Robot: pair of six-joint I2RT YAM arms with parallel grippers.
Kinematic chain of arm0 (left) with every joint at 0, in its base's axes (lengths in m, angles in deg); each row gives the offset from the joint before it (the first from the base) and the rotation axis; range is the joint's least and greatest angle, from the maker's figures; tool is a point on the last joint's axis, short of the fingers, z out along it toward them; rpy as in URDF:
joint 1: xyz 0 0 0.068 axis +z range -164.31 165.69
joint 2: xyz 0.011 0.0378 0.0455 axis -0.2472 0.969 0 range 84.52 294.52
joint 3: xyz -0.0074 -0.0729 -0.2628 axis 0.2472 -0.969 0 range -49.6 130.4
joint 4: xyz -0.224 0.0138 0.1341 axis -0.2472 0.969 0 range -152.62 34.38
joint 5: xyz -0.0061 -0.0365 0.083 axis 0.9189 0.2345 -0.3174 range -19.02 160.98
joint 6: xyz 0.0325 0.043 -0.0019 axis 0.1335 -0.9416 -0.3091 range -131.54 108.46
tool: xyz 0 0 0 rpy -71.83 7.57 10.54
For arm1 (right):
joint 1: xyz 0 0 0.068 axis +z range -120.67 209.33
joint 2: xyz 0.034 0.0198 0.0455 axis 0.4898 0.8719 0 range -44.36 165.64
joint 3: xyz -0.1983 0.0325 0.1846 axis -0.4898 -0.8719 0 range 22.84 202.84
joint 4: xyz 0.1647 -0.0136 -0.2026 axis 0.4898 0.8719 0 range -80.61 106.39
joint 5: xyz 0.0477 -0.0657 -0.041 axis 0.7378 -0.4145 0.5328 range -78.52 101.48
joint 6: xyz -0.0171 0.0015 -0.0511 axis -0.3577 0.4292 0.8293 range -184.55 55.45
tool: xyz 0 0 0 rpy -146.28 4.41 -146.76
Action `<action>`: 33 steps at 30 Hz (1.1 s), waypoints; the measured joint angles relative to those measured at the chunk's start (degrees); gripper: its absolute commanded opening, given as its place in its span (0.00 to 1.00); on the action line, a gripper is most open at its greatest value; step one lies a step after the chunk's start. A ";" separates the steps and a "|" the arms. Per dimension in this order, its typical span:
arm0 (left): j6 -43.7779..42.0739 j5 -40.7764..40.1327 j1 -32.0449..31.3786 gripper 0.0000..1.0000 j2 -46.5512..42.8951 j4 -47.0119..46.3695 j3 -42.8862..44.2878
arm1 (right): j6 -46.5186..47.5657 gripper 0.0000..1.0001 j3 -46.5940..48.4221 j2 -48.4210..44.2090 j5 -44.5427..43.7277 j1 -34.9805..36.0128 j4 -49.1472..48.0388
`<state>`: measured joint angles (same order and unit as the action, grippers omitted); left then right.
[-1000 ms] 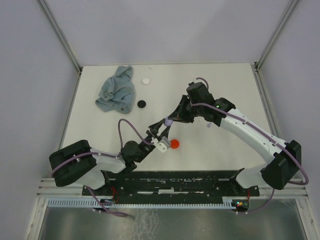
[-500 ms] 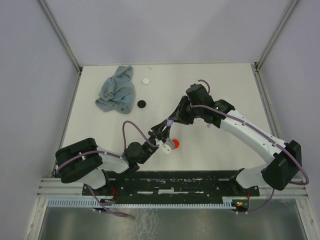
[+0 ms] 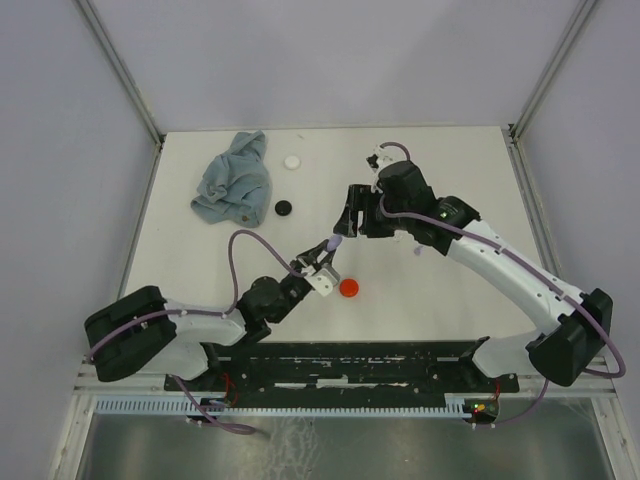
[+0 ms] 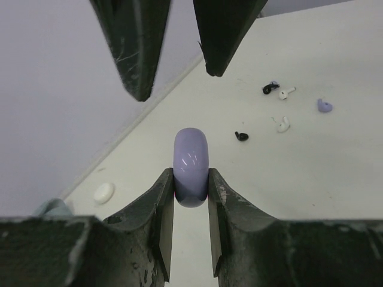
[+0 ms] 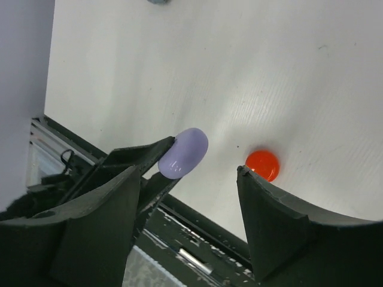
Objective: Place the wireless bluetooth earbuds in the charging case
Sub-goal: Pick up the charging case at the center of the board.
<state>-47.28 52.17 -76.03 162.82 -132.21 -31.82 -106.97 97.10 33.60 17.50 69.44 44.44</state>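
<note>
My left gripper (image 4: 191,179) is shut on the lavender charging case (image 4: 190,161), a rounded shell seen edge-on and pinched at its lower end. From above, the case (image 3: 335,243) sits at the tip of the left gripper (image 3: 328,252), above mid-table. The right gripper (image 5: 187,170) is open, its fingers (image 4: 140,48) apart on either side of the case (image 5: 184,153) and not touching it. Several tiny earbuds lie on the table beyond: black (image 4: 241,136), white (image 4: 282,124) and lavender (image 4: 324,106).
A red disc (image 3: 348,288) lies on the table just right of the left gripper. A black disc (image 3: 284,208) and a white disc (image 3: 292,161) sit near a crumpled blue-grey cloth (image 3: 235,180) at the back left.
The right gripper has opened and let go of the lavender case. The left gripper has closed on the case and now holds it alone.
</note>
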 measured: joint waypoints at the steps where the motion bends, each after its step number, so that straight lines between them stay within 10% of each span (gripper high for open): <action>1: 1.73 1.36 0.94 0.13 -1.55 2.01 0.00 | 3.02 0.74 0.52 0.00 0.39 0.00 0.11; 17: 26.47 35.87 20.94 0.13 -17.14 18.18 0.07 | 46.01 0.72 -3.08 -6.82 18.99 0.00 -3.08; 33: 39.15 54.55 23.41 0.13 -16.85 13.73 1.14 | 64.41 0.60 -6.58 -6.80 31.87 0.00 -4.31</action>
<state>-8.14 106.73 -52.62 145.97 -118.48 -30.68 -42.55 90.52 26.80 49.37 69.44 40.13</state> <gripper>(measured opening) 0.324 0.639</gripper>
